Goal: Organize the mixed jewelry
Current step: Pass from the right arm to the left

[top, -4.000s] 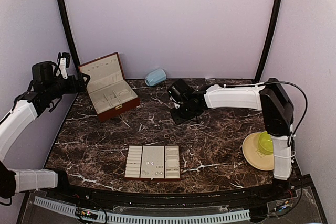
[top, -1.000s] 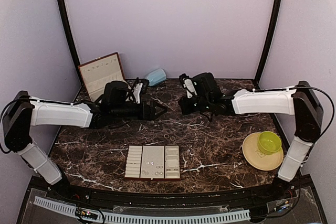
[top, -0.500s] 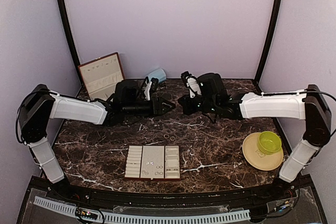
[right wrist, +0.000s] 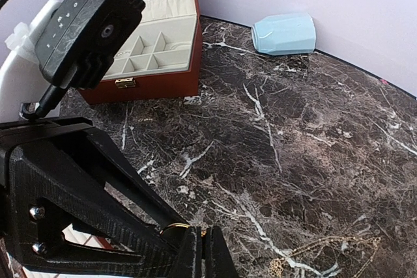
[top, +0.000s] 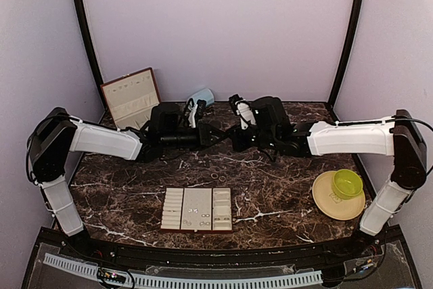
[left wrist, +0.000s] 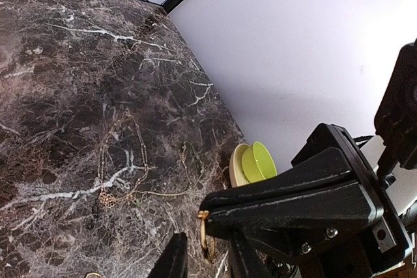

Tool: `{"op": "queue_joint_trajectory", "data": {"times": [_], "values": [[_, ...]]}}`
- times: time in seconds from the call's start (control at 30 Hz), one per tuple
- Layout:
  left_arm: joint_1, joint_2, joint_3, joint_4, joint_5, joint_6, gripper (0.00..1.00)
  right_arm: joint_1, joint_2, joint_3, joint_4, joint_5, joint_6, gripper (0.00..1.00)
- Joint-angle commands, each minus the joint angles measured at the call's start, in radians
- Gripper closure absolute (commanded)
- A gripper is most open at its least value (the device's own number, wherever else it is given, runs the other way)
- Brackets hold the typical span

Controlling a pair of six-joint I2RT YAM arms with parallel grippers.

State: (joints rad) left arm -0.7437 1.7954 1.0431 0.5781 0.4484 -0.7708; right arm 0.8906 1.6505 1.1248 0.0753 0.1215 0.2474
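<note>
Pinching gold ring [right wrist: 174, 228], right end effector [right wrist: 195, 252], left end effector [left wrist: 207, 258] flanking

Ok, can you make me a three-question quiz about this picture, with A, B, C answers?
1. Where is the green bowl?
A. inside the jewelry box
B. on the yellow plate
C. on the cream tray

2. What colour is the little container by the back wall?
A. light blue
B. red
C. black

3. What is the right hand doing?
A. standing wide open over the plate
B. lifting the bowl
C. pinching a gold ring

Answers:
1 B, the bowl sits on the plate at the right side of the table.
2 A, it shows pale blue against the dark marble table.
3 C, its own camera shows the fingers closed with the ring at their tips.
</note>
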Motion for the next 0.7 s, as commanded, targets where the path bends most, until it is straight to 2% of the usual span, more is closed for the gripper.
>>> {"op": "queue_joint_trajectory", "data": {"times": [0.0,0.1,0.37,0.47,0.53,0.67], "values": [[0.000,-0.008,0.027,0.028,0.011,-0.006,0.78,0.010,-0.011,0.014,0.038,0.016,-0.007,1.00],[-0.001,-0.010,0.023,0.027,0.011,-0.006,0.82,0.011,-0.008,0.018,0.036,0.017,-0.009,1.00],[-0.002,-0.008,0.020,0.024,0.006,-0.012,0.99,0.016,-0.006,0.016,0.031,0.029,-0.007,1.00],[-0.001,-0.016,0.018,0.020,0.002,-0.011,1.00,0.016,-0.012,0.009,0.031,0.039,-0.001,0.98],[-0.001,-0.024,0.015,0.015,-0.002,-0.006,1.00,0.016,-0.034,0.003,0.033,0.029,0.000,0.90],[0.001,-0.061,0.007,-0.010,-0.017,0.031,1.00,0.013,-0.114,-0.039,0.062,0.004,0.012,0.64]]}}
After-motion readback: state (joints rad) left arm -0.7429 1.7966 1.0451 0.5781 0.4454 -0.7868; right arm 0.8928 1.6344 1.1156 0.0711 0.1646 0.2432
